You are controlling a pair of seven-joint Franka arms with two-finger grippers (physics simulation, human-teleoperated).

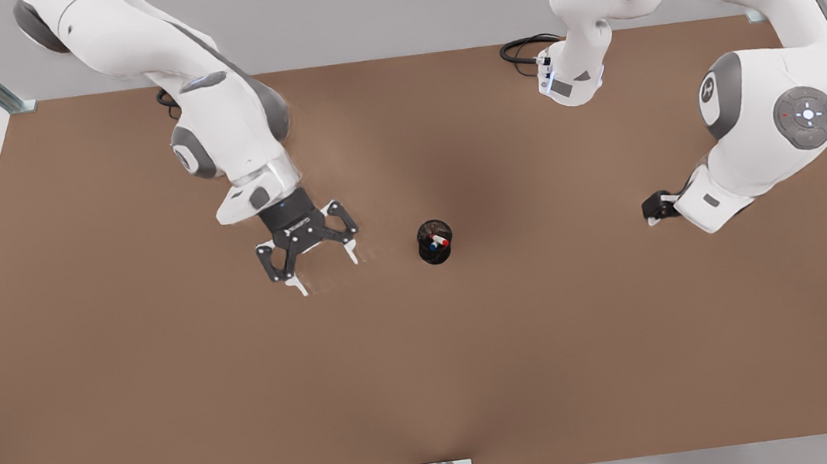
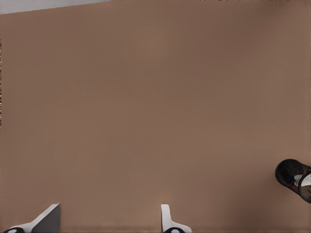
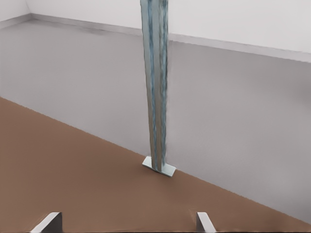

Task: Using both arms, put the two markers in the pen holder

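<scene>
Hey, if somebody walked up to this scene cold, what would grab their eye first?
Probably the small black pen holder alone mid-table, with the red marker and the blue marker already inside it. Next, the left tool, open and empty just off the holder on the front view's left. The right tool, also open, waits farther off on the front view's right of the brown table.

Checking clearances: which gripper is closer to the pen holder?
The left gripper, fingers open, on the front view's left, is closer to the pen holder; the right gripper waits farther off.
</scene>
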